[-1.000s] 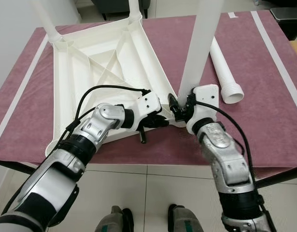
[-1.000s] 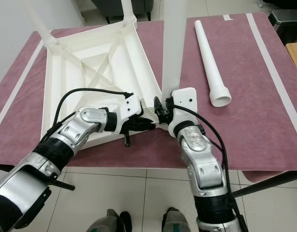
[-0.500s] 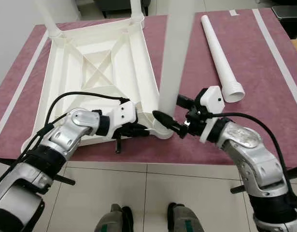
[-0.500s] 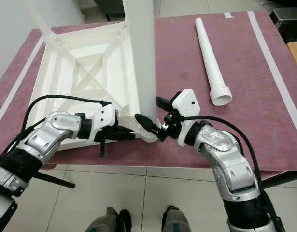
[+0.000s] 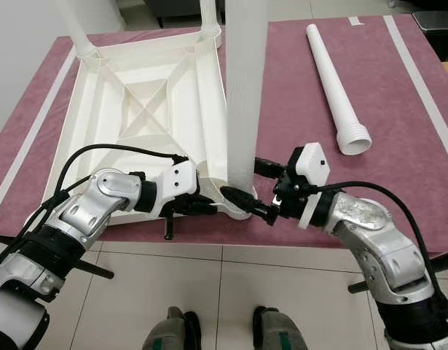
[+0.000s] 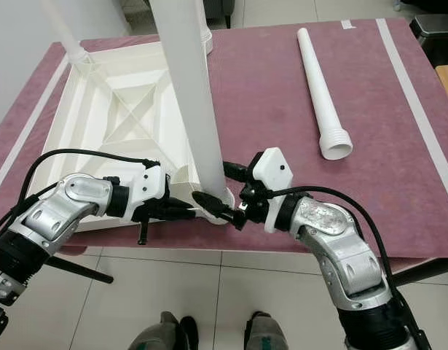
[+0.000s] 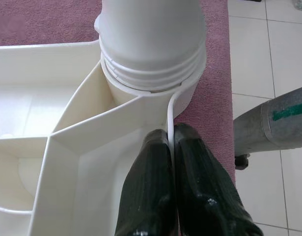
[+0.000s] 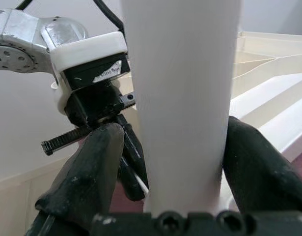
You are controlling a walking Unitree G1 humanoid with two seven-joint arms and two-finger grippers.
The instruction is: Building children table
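Observation:
A white plastic tabletop (image 5: 136, 95) lies upside down on a maroon mat (image 5: 398, 182). A white leg (image 5: 244, 87) stands upright in the socket (image 7: 151, 83) at its near right corner. My right gripper (image 5: 249, 182) is open around this leg just above the socket, with one finger (image 8: 92, 162) on each side of the tube (image 8: 182, 98). My left gripper (image 5: 205, 208) is shut on the tabletop's thin rim (image 7: 169, 113) right beside the socket, its fingertips (image 7: 155, 147) pinching the wall. A loose leg (image 5: 336, 80) lies on the mat to the right.
Two more legs (image 5: 74, 29) (image 5: 209, 14) stand in the far corner sockets. The near corner of the tabletop sits at the mat's front edge, with tiled floor (image 5: 224, 292) and my feet below. A dark bin (image 6: 431, 29) stands at the far right.
My right forearm has swung out to the right, turning around the leg while the gripper stays at its base. The left gripper keeps its pinch on the rim. The view has hardly shifted.

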